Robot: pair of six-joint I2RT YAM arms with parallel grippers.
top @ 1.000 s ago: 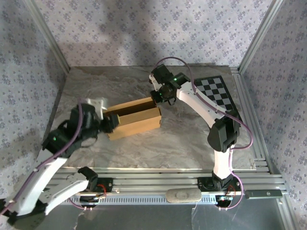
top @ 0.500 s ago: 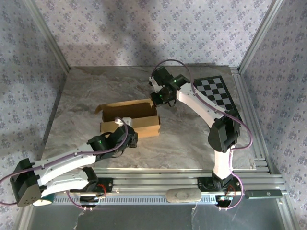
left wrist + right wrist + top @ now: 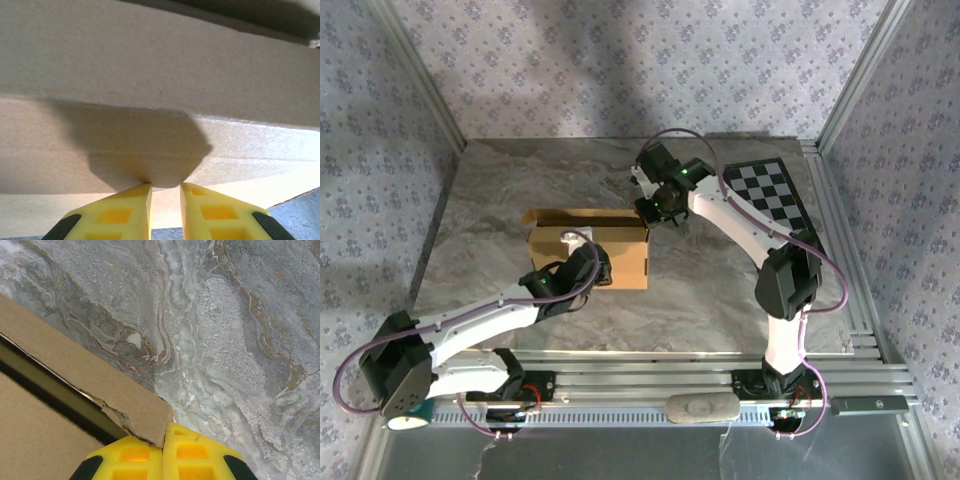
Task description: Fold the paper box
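One plain tan paper box (image 3: 623,264) sits mid-surface (image 3: 705,290). The right pincer (image 3: 163,439) pinches its 2 o'clock corner, while the left pincer (image 3: 165,188), narrowly spread, meets its 6 o'clock wall. One checkerboard (image 3: 771,192) lies at 2 o'clock.

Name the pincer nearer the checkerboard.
Right. The right pincer grips the box at its far right corner, left of the checkerboard; the left pincer sits farther left at its near wall.

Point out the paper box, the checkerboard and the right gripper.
paper box (image 3: 625,262), top external view, near wall
checkerboard (image 3: 768,192), top external view, its middle
right gripper (image 3: 164,432), right wrist view, between its fingertips
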